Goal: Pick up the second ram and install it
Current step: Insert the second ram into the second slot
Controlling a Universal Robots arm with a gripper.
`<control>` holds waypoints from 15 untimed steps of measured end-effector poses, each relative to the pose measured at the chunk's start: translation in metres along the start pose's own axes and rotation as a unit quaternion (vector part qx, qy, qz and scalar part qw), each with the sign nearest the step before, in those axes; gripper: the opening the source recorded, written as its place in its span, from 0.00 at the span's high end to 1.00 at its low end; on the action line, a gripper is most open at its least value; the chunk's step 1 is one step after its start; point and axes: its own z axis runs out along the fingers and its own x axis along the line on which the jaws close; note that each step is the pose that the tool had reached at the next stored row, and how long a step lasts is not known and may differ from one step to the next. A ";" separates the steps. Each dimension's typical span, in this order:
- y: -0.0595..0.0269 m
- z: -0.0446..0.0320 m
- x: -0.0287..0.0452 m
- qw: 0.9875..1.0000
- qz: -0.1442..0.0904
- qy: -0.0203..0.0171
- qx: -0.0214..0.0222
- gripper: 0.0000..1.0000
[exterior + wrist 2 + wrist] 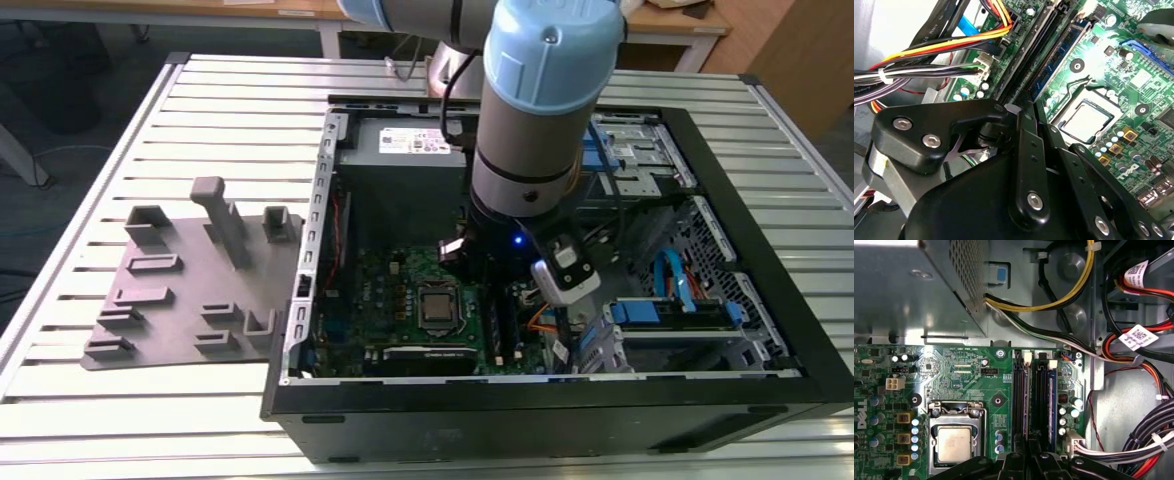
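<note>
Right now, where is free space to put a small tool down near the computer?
Bare slats of the table lie behind the grey tray and beside the computer case. Inside the case it is crowded: the arm, cables and the green board.

So the bench (200, 90) is a slatted metal top, silvery ribs running across. Two things sit straight on it: an open black PC case (747, 250) lying on its side, and just beside it on the exterior view's left, a grey plastic tray (160, 300) with upright posts.

Arm (534, 110): light-blue caps, grey tube; black screwed pincer (1026, 150) linkage, apparently metal.
</note>
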 end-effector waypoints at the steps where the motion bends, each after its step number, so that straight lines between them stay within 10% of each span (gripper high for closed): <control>1: 0.0000 0.0002 0.0000 1.000 0.000 0.000 0.000 0.89; 15: 0.0001 -0.0065 -0.0004 1.000 0.000 0.000 0.000 0.82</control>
